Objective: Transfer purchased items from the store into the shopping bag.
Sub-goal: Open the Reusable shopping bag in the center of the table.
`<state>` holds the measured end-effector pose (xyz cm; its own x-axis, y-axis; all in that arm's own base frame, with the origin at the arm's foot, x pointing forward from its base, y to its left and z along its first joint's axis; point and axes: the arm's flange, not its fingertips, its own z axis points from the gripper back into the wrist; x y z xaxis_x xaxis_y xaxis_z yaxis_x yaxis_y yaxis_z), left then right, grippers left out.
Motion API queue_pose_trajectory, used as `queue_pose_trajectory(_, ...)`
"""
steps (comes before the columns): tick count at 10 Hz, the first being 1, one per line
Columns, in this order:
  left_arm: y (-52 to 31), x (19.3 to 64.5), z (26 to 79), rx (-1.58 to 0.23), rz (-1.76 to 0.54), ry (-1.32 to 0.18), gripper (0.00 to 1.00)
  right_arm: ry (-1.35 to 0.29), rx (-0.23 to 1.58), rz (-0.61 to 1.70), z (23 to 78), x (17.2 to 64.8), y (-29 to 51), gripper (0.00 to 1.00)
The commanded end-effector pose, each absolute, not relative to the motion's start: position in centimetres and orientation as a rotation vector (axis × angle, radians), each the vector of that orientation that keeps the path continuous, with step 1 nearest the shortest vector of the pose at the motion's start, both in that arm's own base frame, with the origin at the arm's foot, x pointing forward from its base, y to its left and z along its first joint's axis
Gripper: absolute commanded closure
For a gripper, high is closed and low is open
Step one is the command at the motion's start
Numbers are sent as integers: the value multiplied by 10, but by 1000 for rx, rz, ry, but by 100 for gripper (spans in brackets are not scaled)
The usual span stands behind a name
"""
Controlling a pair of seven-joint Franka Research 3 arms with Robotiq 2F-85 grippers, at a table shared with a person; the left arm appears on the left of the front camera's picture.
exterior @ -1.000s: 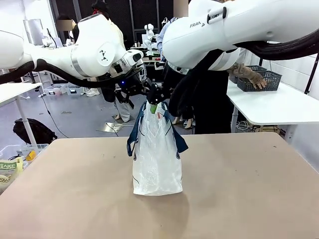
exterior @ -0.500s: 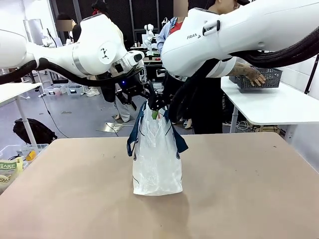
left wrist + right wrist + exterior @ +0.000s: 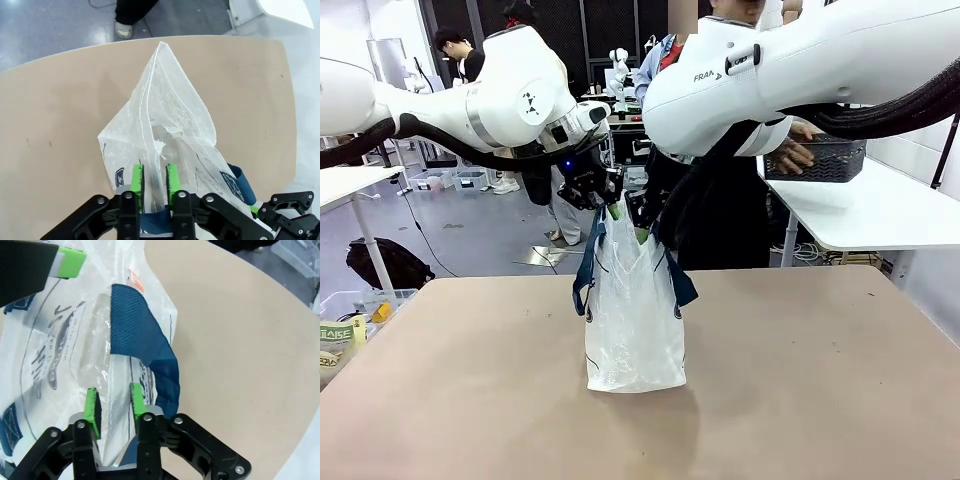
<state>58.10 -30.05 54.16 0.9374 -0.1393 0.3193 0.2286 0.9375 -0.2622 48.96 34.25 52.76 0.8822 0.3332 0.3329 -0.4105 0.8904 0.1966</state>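
Standing upright about midway between the tabletop's (image 3: 820, 400) left and right edges, the shopping bag (image 3: 633, 330) has both grippers at its top in the front view. The left gripper (image 3: 610, 200) is on the rim's left side and the right gripper (image 3: 642, 222) on its right. Navy handles (image 3: 588, 265) hang down both flanks. Beyond the far edge, a person's hand (image 3: 798, 155) holds a dark basket (image 3: 820, 160) above a white side table (image 3: 880, 215).

From the left wrist, the left gripper (image 3: 155, 181) straddles the bag (image 3: 165, 125) at its rim. Its green pads (image 3: 138, 179) are a narrow gap apart with translucent film between them. Whether they pinch it I cannot tell.

From the right wrist, the right gripper (image 3: 113, 407) likewise has the bag's (image 3: 55, 345) film between its pads (image 3: 91, 407), just beside a blue handle (image 3: 145, 345). These jaws are also slightly apart, and a firm grip cannot be told. A small red tag (image 3: 135, 280) shows near the rim.
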Motion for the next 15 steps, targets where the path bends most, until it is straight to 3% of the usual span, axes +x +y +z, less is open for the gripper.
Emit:
queue_pose_trajectory(1,-302,585,544,-266,-182,-297,100,-296,240,354,530,494,344,100)
queue_pose_trajectory(9,-235,563,551,-228,-16,-359,100,-298,283,225,525,507,314,100)
queue_pose_trajectory(15,-167,528,553,-302,12,-450,100,-294,282,200,525,514,310,100)
